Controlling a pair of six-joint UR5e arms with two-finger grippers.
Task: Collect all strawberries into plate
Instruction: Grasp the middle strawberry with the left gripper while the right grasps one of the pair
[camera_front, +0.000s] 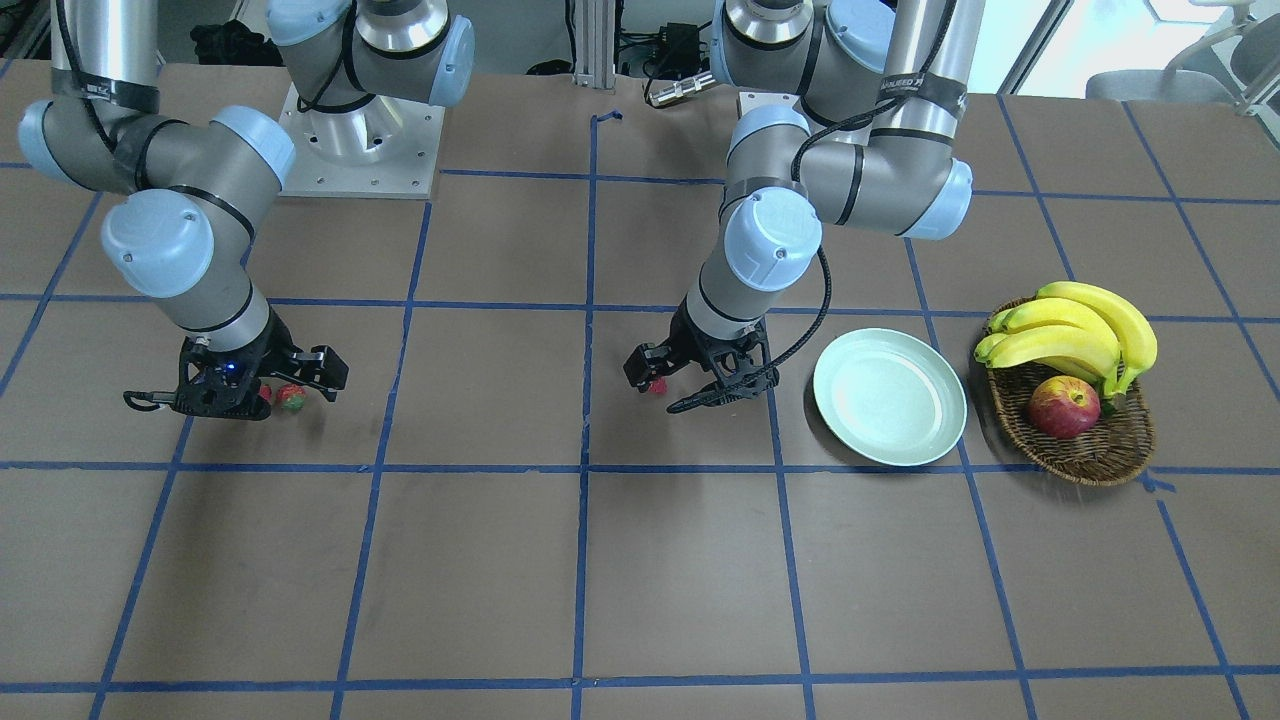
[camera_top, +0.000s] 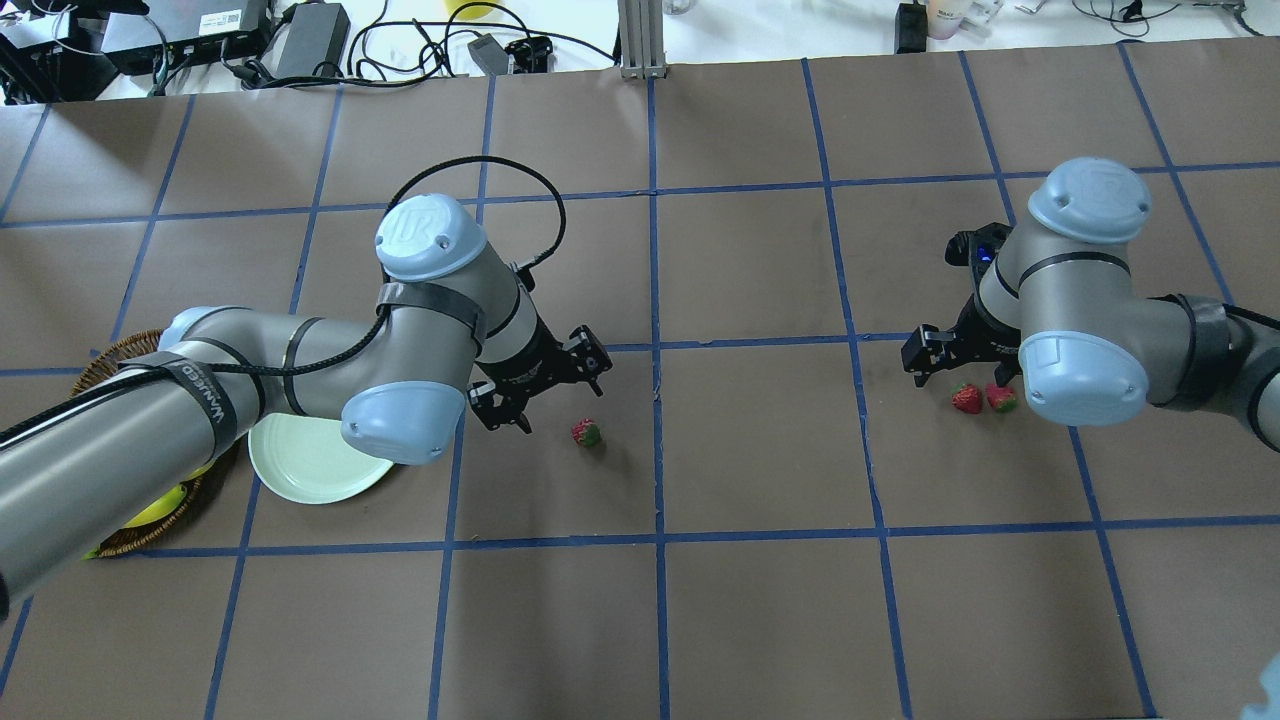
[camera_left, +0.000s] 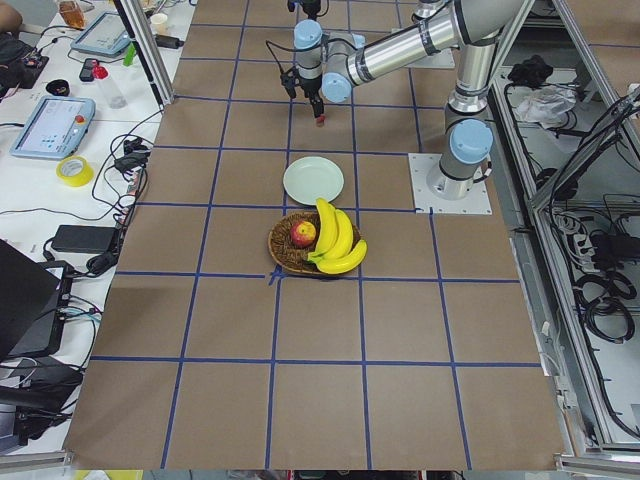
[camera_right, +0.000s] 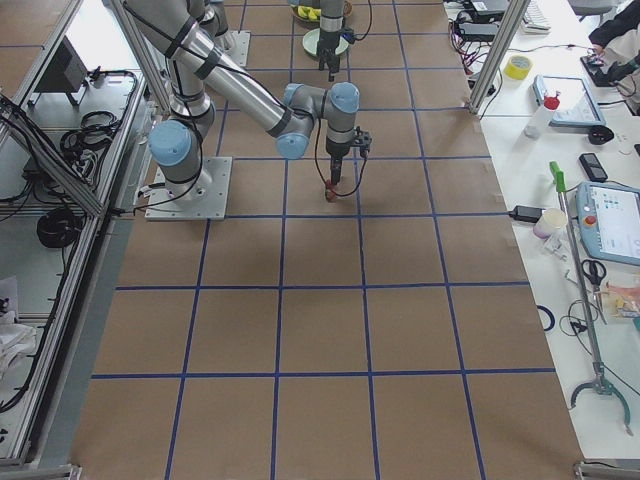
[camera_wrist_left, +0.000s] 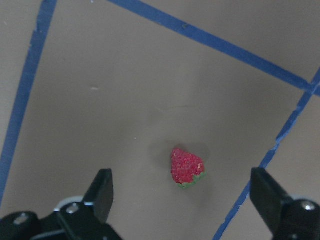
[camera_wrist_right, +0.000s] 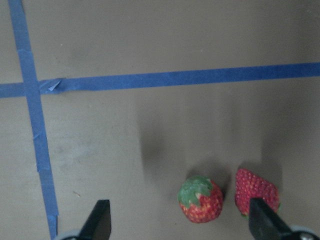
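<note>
Tabletop (camera_front: 680, 560): matt brown paper-like covering; blue tape lines (camera_wrist_right: 165, 79).
Plate (camera_front: 889, 397): smooth, pale mint, faint sheen, plastic-looking.
Basket (camera_front: 1090, 455) beside plate: rough woven brown wicker.
Strawberries (camera_wrist_right: 201, 200): pitted, seeded red skin, slight gloss.
Apple (camera_front: 1063, 407): glossy, smooth.

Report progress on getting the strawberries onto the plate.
Done: nothing; the plate is empty. In hand: the open left gripper hovers over the lone strawberry, and the open right gripper over the other two strawberries; neither grips anything. Left: all three need grasping and carrying to the plate.
</note>
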